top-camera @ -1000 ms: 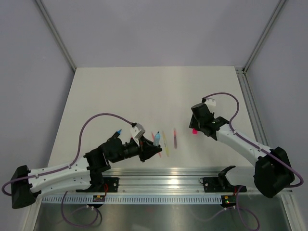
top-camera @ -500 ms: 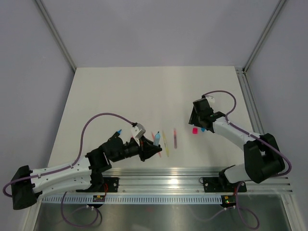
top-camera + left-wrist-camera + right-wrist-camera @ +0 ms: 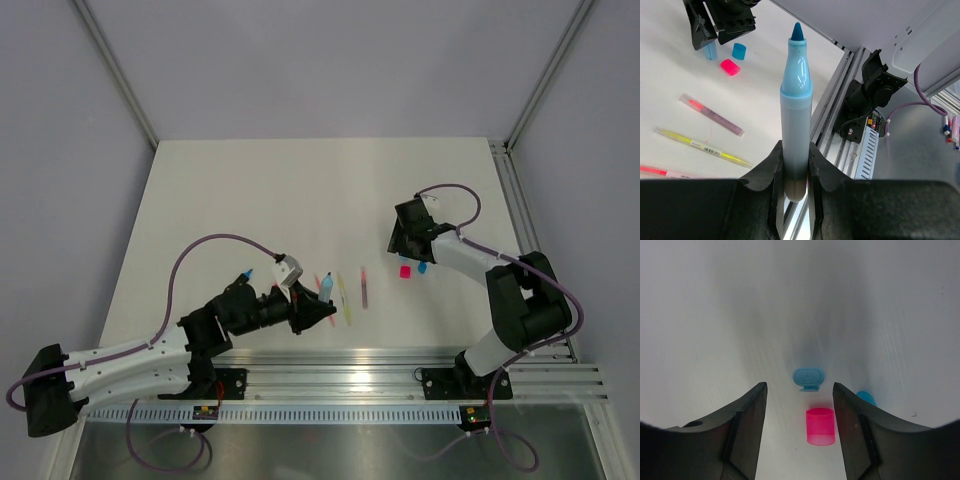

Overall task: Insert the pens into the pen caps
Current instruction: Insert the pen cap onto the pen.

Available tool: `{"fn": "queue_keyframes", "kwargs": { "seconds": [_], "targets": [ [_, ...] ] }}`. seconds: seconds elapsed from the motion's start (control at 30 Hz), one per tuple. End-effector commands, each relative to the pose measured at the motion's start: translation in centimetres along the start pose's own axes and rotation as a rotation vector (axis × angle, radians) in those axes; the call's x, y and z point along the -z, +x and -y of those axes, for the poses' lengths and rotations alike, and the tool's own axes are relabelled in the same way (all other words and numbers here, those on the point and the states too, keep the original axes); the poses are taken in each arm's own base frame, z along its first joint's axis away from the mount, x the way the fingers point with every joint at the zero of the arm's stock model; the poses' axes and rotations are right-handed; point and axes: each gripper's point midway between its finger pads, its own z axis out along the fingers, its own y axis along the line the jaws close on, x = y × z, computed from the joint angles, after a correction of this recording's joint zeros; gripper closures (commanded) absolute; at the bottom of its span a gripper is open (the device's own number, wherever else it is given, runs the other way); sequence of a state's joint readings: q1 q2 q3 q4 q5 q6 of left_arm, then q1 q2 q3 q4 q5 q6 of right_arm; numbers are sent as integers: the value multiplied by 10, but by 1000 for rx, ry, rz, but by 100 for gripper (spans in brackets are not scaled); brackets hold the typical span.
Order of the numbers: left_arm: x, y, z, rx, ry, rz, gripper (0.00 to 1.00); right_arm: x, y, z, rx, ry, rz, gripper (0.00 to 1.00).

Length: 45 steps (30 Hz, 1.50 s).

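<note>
On the bench (image 3: 250, 190), my right gripper (image 3: 799, 386) hangs wide open over the light-blue cap (image 3: 808, 378), the pink cap (image 3: 820, 426) just beside; my left gripper (image 3: 794, 167) grips the pale-blue marker (image 3: 796, 100). I'd centre the jaws on that matching cap, descend squarely, close gently.

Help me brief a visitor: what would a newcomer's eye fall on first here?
The left gripper clamps a pale-blue pen, tip outward, filling the left wrist view. Right of centre, the open right gripper hovers over a pink cap and a light-blue cap, a blue cap beside them. Thin pens lie between the two grippers.
</note>
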<state>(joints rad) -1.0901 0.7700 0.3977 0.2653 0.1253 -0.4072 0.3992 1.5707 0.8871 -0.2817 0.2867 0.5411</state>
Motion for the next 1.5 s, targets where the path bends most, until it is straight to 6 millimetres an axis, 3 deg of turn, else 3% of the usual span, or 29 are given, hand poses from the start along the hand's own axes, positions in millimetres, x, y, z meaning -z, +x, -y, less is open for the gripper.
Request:
{"fn": "queue_keyframes", "kwargs": {
  "seconds": [0.0, 0.27, 0.5, 0.8, 0.9, 1.13, 1.3, 1.47],
  "targets": [
    [-3, -15, 6, -22, 37, 62, 100, -4, -22, -6, -14, 5, 55, 38],
    [-5, -12, 5, -19, 39, 51, 100, -15, -20, -1, -18, 39, 48, 40],
    [-8, -11, 2, -13, 38, 43, 100, -22, -19, 0, -9, 57, 42, 47],
    [-9, -10, 2, -8, 43, 38, 100, -25, -20, 3, -5, 82, 45, 53],
    [-9, -10, 2, -6, 44, 37, 100, -26, -20, 4, -6, 90, 43, 59],
    [-9, -9, 2, -6, 45, 35, 100, -24, -19, 3, -10, 90, 34, 60],
    [-9, -9, 2, -6, 45, 35, 100, -21, -23, -1, -11, 67, 49, 77],
    [-8, -11, 0, -7, 35, 43, 100, -9, -44, -11, 1, 26, 91, 88]
  ]
}}
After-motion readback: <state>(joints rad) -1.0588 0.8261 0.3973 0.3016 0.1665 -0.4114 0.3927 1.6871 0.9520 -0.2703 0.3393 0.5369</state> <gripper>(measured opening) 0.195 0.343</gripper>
